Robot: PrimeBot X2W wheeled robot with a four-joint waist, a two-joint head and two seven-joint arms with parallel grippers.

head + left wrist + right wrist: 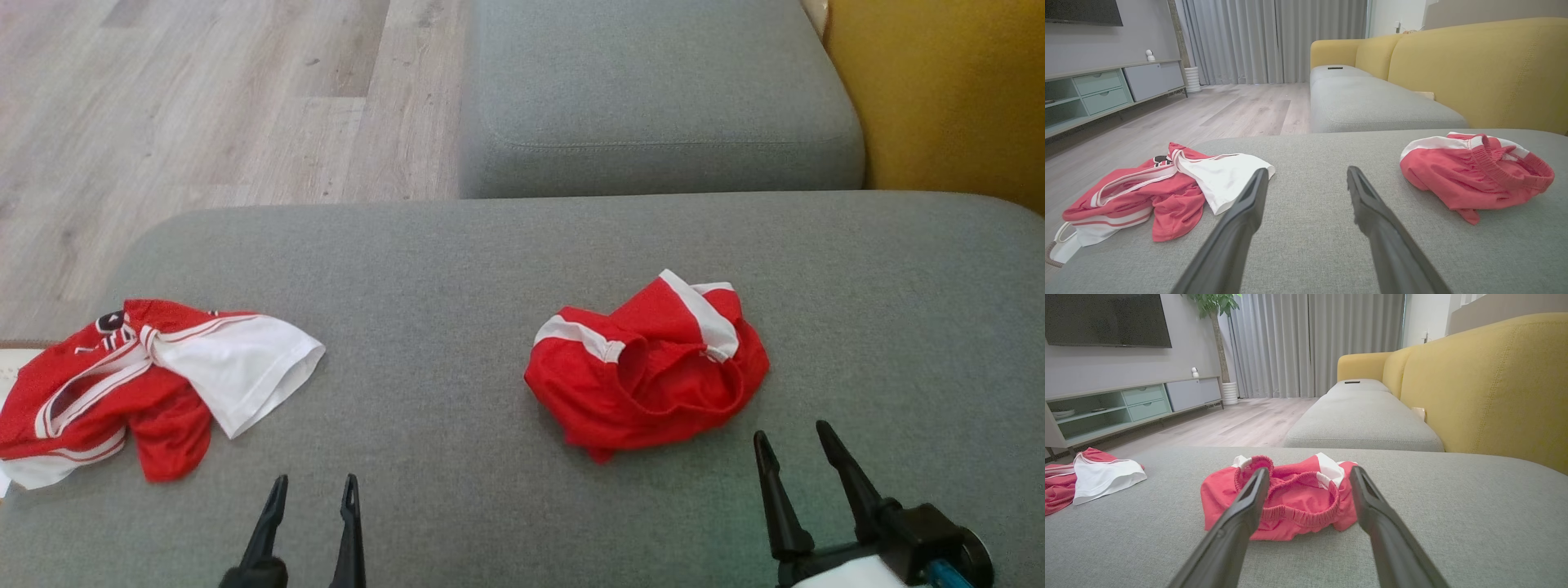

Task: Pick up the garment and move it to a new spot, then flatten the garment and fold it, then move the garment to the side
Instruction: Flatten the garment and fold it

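On the grey cushion [457, 278], a crumpled red-and-white jersey [155, 384] lies at the far left. The left gripper [317, 483] hovers near it, fingers apart and empty. The left wrist view adds a low cabinet [1106, 90] across the floor. The bunched red shorts [645, 384] lie right of centre. The right gripper [792, 433] is just beside them, fingers spread, holding nothing. Its wrist view reveals the shorts' elastic waistband [1290, 514] and a yellow backrest [1486, 388].

Jersey [122, 384] cut by left edge, its dark print [110, 321] unreadable, dark item [1335, 67] on far cushion [1347, 81] unidentifiable
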